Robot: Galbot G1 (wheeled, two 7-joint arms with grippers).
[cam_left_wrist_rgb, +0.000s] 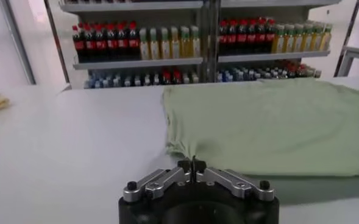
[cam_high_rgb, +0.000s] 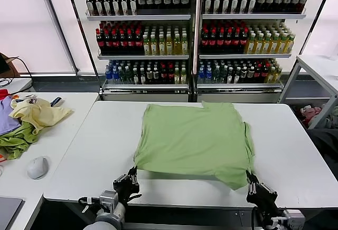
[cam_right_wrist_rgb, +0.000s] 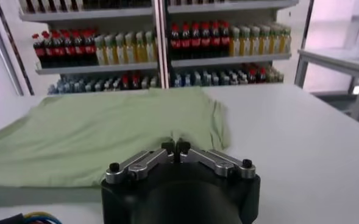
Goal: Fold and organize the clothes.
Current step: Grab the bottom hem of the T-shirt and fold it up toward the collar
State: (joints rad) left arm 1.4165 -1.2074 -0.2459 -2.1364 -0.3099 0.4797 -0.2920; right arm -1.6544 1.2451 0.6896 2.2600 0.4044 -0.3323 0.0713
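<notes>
Green cotton pinched at both near corners. Left pincer [cam_high_rgb: 132,174] closed on the shirt [cam_high_rgb: 193,137] at its near left hem corner; in the left wrist view the two fingertips [cam_left_wrist_rgb: 192,165] meet with a tuck of fabric drawn down between them. Right pincer [cam_high_rgb: 250,180] closed likewise on the near right hem corner; the right wrist view shows its tips [cam_right_wrist_rgb: 175,146] together at the cloth edge.

Outward from the pincers: shirt lies spread on the white bench [cam_high_rgb: 296,156], plain side up, running away from both pincers toward the far edge. Near hem sags slightly between the two grip points. One short sleeve [cam_high_rgb: 247,135] shows just beyond the right pincer, folded in along the side. No print or collar visible from this side.

Beyond the shirt, past the far bench edge: drinks shelving [cam_high_rgb: 195,34], rows of bottles with red, yellow and dark contents.

Off to the left pincer's outer side, well apart: a second bench [cam_high_rgb: 63,135] carrying a heap of clothes [cam_high_rgb: 31,119], yellow on top, green and purple under, and a grey computer mouse [cam_high_rgb: 37,167] nearer the robot. To the right pincer's outer side, a further bench [cam_high_rgb: 322,69] stands well apart, beyond a gap.
</notes>
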